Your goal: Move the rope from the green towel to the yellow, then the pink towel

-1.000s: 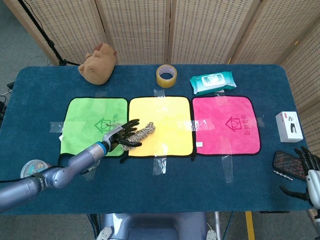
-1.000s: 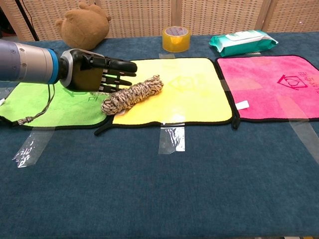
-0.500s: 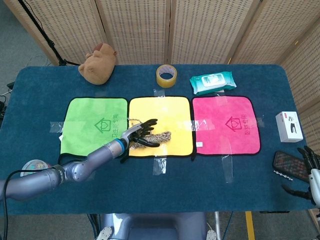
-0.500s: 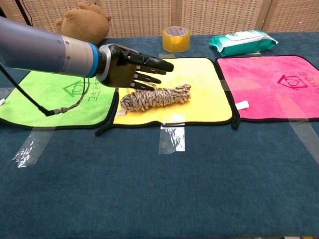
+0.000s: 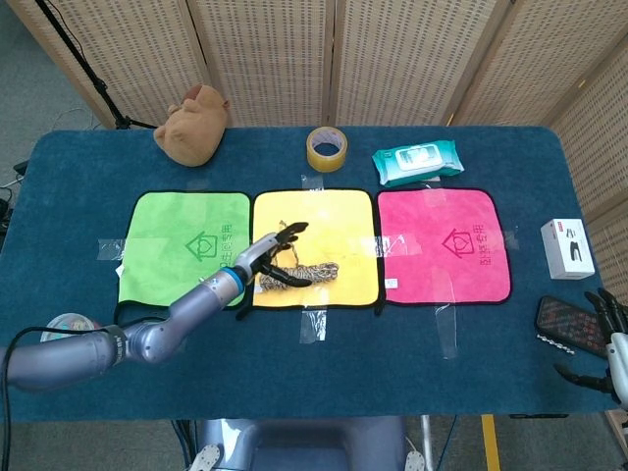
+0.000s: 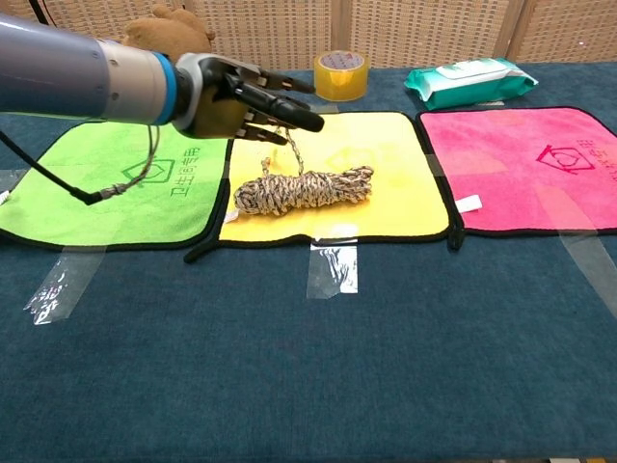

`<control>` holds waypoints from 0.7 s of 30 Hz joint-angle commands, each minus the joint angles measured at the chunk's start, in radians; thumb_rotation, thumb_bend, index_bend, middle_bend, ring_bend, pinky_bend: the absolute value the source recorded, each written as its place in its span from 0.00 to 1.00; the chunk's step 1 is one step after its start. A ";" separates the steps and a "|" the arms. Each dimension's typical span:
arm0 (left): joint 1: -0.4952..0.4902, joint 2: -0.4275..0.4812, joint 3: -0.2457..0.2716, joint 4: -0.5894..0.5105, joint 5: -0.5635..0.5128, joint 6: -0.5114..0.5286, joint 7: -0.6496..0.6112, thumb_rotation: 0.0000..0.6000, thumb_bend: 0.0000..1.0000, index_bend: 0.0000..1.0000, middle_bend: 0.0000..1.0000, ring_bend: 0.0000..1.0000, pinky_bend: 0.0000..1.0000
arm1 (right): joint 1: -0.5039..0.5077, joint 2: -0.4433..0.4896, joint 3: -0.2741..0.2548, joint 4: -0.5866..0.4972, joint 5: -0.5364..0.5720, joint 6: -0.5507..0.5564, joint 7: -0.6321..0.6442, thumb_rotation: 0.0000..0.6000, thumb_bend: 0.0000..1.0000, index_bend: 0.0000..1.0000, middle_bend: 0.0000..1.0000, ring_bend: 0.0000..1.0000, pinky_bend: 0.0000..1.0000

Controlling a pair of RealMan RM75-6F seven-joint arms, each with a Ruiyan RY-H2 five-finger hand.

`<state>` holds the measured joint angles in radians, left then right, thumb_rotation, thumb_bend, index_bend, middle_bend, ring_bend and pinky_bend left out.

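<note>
Since half a second ago the left hand (image 6: pixel 236 96) has risen off the rope (image 6: pixel 304 189), which stays where it lay on the yellow towel (image 6: pixel 386 164). Its fingers (image 6: pixel 289 108) are spread apart and extended toward the right, and a loose strand of rope runs from the bundle toward them; whether they pinch it cannot be told.

Only the head view shows the right hand (image 5: pixel 606 339), at the table's far right edge beside a dark phone (image 5: pixel 566 325) and a white box (image 5: pixel 567 247), fingers apart and holding nothing. The chest view shows the strand more clearly.

The bundle lies in the front left part of the yellow towel, near its front edge and close to the border with the green towel (image 6: pixel 87 183). Bare yellow cloth lies to its right, then the pink towel (image 6: pixel 530 164).

The rope's long axis runs left to right, nearly parallel to the towel's front edge, its right end tilted slightly away.
</note>
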<state>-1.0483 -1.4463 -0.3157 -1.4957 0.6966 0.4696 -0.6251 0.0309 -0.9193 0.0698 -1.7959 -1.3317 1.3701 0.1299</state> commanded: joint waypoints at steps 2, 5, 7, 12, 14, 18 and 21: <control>0.095 0.162 0.086 -0.163 0.109 0.172 0.179 1.00 0.06 0.00 0.00 0.00 0.00 | 0.018 -0.008 0.002 -0.003 -0.016 -0.006 -0.050 1.00 0.00 0.00 0.00 0.00 0.00; 0.162 0.228 0.133 -0.221 0.185 0.303 0.277 1.00 0.06 0.00 0.00 0.00 0.00 | 0.057 -0.002 0.007 -0.002 -0.050 -0.035 -0.115 1.00 0.00 0.00 0.00 0.00 0.00; 0.211 0.268 0.160 -0.260 0.238 0.379 0.325 1.00 0.06 0.00 0.00 0.00 0.00 | 0.093 0.009 0.009 -0.001 -0.083 -0.066 -0.168 1.00 0.00 0.00 0.00 0.00 0.00; 0.332 0.378 0.222 -0.363 0.366 0.526 0.395 1.00 0.05 0.00 0.00 0.00 0.00 | 0.201 0.057 0.022 -0.012 -0.153 -0.183 -0.244 1.00 0.05 0.00 0.00 0.00 0.00; 0.371 0.417 0.251 -0.397 0.405 0.571 0.442 1.00 0.05 0.00 0.00 0.00 0.00 | 0.242 0.075 0.031 -0.026 -0.165 -0.229 -0.254 1.00 0.07 0.00 0.00 0.00 0.00; 0.458 0.514 0.319 -0.490 0.442 0.669 0.583 1.00 0.06 0.00 0.00 0.00 0.00 | 0.331 0.115 0.052 -0.070 -0.182 -0.333 -0.276 1.00 0.09 0.00 0.00 0.00 0.00; 0.533 0.544 0.345 -0.532 0.463 0.773 0.650 1.00 0.06 0.00 0.00 0.00 0.00 | 0.391 0.124 0.065 -0.092 -0.198 -0.395 -0.313 1.00 0.12 0.00 0.00 0.00 0.00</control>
<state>-0.6033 -0.9589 -0.0209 -1.9591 1.1227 1.1300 -0.0661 0.3788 -0.8119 0.1192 -1.8639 -1.5113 1.0196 -0.1517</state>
